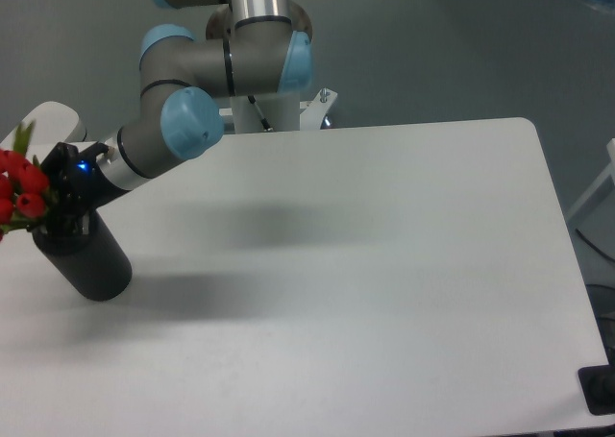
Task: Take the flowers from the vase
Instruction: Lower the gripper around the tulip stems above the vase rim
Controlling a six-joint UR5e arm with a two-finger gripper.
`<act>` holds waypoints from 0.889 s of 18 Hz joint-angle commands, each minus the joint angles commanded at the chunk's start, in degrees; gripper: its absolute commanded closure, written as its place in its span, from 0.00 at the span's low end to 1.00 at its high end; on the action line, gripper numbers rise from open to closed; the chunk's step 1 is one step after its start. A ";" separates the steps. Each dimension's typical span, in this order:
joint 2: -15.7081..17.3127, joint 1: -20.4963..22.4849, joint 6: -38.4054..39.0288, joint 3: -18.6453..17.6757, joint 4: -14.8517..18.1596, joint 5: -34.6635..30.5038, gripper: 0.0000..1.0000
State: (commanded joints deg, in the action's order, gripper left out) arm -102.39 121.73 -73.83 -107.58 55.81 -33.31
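Note:
The black vase (88,260) stands at the table's far left and looks tilted, with its top toward the upper left. The flowers (19,189), red buds with a green leaf, stick out of its mouth at the frame's left edge and are partly cut off. My gripper (50,214) is black with a blue light. It reaches in from the right and sits right at the vase's mouth, against the stems just under the buds. Its dark fingers merge with the vase, so I cannot tell whether they are closed on the stems.
The white table (365,264) stretches to the right and front of the vase. The arm's grey and blue joints (192,120) hang over the table's back left. A white object (53,120) lies behind the gripper at the left edge.

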 joint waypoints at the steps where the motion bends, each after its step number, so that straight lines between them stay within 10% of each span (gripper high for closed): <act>1: 0.35 0.09 0.17 0.09 0.00 0.18 1.00; 16: 3.43 4.66 15.02 5.44 0.09 8.18 1.00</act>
State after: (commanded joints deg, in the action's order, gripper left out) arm -98.96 126.38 -58.81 -102.13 55.90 -25.14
